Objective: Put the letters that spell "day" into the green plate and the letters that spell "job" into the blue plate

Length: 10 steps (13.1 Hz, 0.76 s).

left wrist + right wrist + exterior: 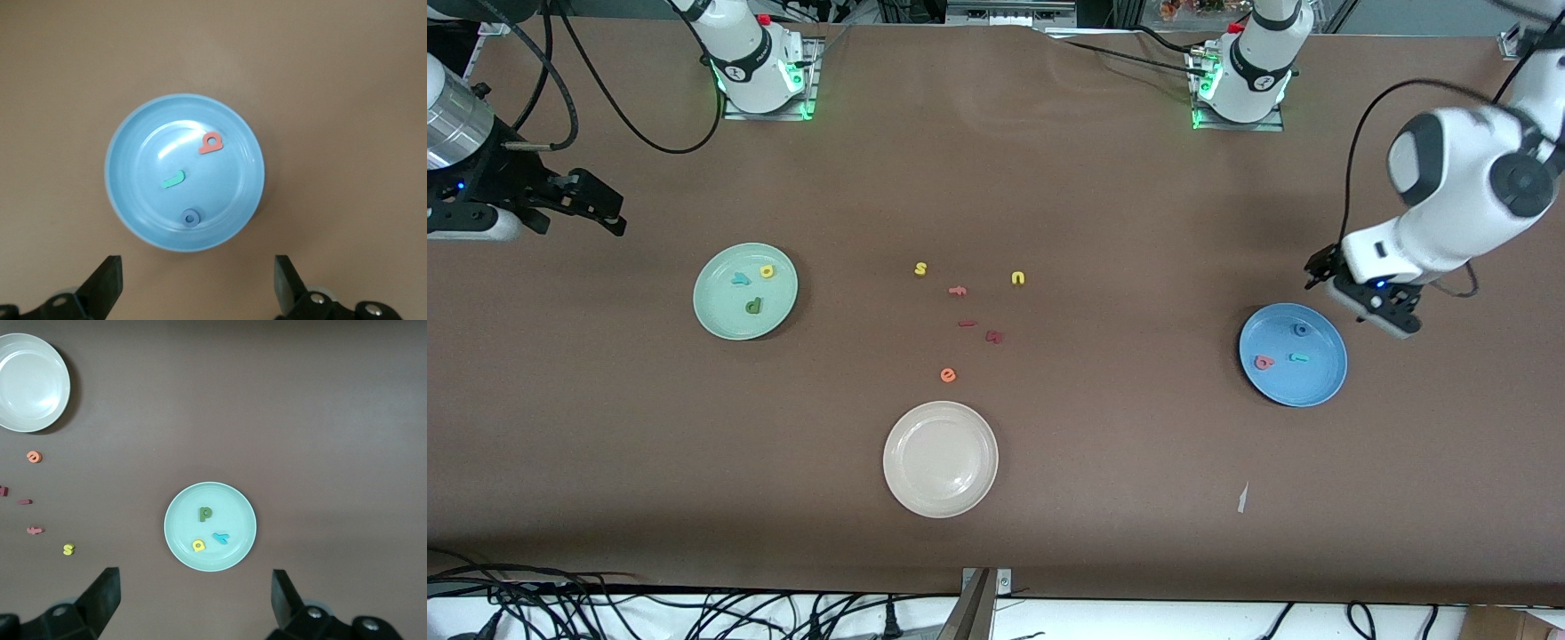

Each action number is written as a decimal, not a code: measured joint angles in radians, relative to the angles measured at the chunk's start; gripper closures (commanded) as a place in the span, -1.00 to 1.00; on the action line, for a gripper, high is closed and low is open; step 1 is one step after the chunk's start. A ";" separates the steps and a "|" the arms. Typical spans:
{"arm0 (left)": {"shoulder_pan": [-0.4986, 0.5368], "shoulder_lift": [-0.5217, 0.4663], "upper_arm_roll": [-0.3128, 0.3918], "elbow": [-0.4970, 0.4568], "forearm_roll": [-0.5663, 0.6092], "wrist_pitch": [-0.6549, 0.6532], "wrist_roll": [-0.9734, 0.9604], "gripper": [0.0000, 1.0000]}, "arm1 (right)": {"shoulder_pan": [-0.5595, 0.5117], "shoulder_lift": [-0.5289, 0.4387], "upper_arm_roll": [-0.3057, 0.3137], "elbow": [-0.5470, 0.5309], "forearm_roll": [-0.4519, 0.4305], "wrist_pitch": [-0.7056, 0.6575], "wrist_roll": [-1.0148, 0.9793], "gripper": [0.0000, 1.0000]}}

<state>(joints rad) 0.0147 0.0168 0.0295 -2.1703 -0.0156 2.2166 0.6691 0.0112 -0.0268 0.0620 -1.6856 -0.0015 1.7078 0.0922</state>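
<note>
Since d, a, y sit in the green plate (720,316) and j, o, b in the blue plate (1316,387), both jobs look done: left gripper (1369,307), spread empty, hangs over the blue rim's one o'clock, and right gripper (591,209), also spread, waits off by the table's edge.

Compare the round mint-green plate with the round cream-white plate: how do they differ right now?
Colour: the mint-green plate is pale green; the cream-white plate is off-white.
Contents: the green plate holds three foam letters, a dark green d, a yellow a and a teal y; the cream plate holds nothing.
Place: the cream plate lies nearer the front camera; the green plate sits toward the right arm's end.
Both are round, raised-rimmed and look similar in size.
</note>
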 measured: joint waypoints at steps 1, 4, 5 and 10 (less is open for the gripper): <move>-0.001 -0.060 -0.005 0.002 0.000 -0.049 0.000 -1.00 | 0.000 0.000 0.000 0.000 0.000 0.000 0.000 -1.00; -0.005 -0.177 -0.027 0.100 0.000 -0.288 -0.032 -1.00 | 0.000 0.000 0.000 0.000 0.000 0.000 0.000 -1.00; -0.005 -0.188 -0.031 0.160 0.000 -0.365 -0.058 -1.00 | 0.000 0.000 0.000 0.000 0.000 0.000 0.000 -1.00; -0.009 -0.186 -0.066 0.436 0.000 -0.693 -0.243 -1.00 | 0.000 0.000 0.000 0.000 0.000 0.000 0.000 -1.00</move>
<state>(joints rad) 0.0062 -0.1692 -0.0361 -1.7342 -0.0153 1.5239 0.4263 0.0110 -0.0268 0.0620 -1.6858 -0.0015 1.7077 0.0922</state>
